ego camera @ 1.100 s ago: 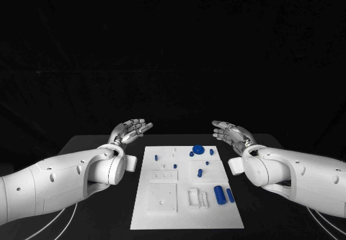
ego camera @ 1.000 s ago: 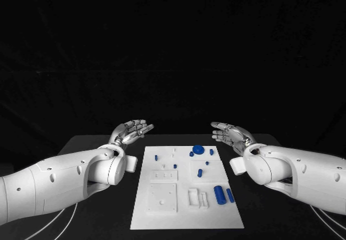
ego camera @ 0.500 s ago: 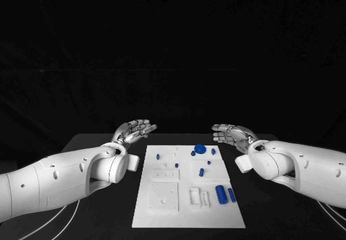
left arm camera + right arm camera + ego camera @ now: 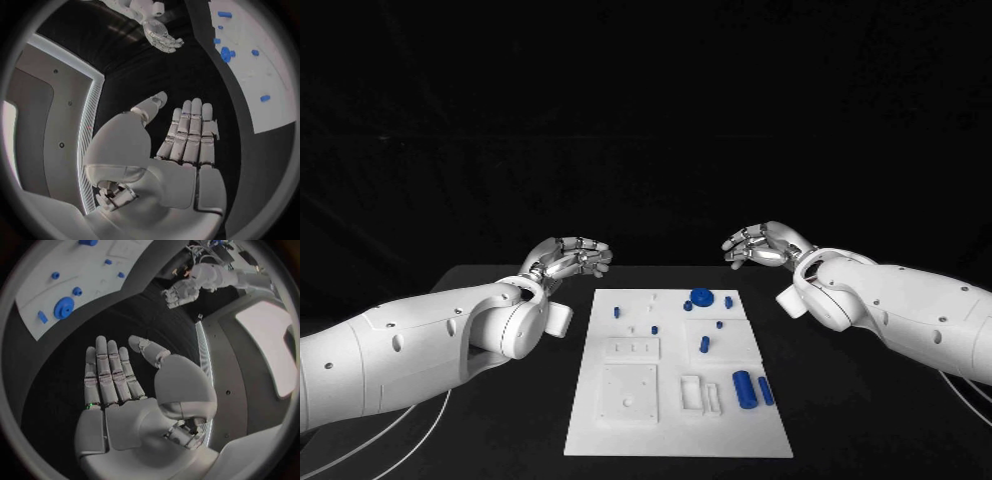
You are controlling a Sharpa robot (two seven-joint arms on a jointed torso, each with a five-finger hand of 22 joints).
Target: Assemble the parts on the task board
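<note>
So we hold our left hand (image 4: 568, 258) and right hand (image 4: 764, 244) open and empty beyond the task board's (image 4: 679, 435) far end, because the blue parts (image 4: 743, 389) on it wait untouched.

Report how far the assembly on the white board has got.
Nothing looks assembled: small blue parts lie scattered on the white task board. Nothing is in hand; the left robot hand and right robot hand hover open, beyond the board's far corners. All of the assembly remains.
</note>
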